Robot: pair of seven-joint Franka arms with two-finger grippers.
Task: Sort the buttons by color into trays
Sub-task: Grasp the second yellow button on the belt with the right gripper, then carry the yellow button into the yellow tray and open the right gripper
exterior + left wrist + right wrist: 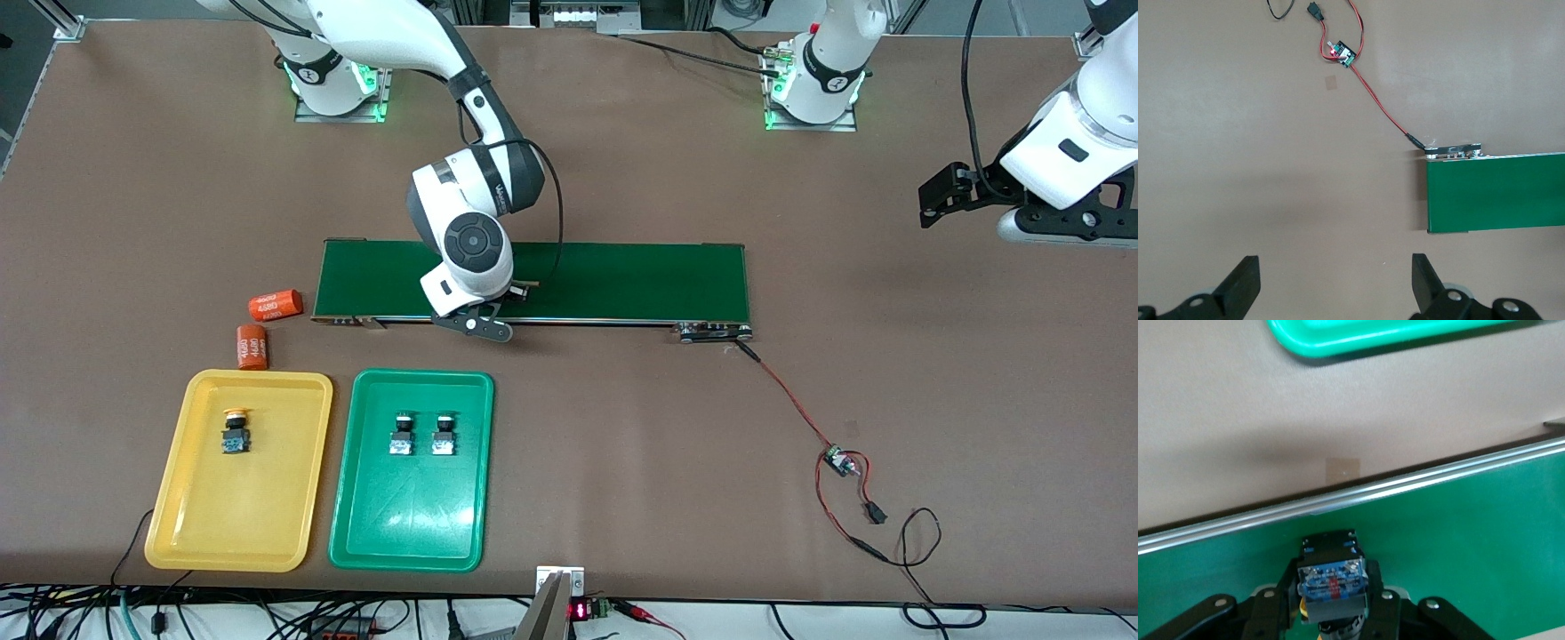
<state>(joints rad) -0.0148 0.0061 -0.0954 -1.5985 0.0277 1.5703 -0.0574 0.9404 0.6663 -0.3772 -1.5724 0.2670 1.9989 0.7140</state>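
My right gripper [1333, 587] is shut on a black-bodied button [1331, 570] with a bit of yellow showing under it. It holds the button low over the dark-green conveyor belt [622, 280], at the edge that faces the trays; in the front view the hand [498, 302] hides it. The yellow tray [191, 498] holds one yellow-capped button [236, 433]. The green tray [409, 524] holds two green-capped buttons [402, 434] [444, 434] side by side. My left gripper [1335, 283] [933, 200] is open and empty, up over bare table off the left arm's end of the belt.
Two orange cylinders [276, 305] [252, 346] lie between the belt's end and the yellow tray. A red-and-black cable runs from the belt's other end to a small controller board [838, 462] [1343, 55]. The green tray's rim [1371, 333] shows in the right wrist view.
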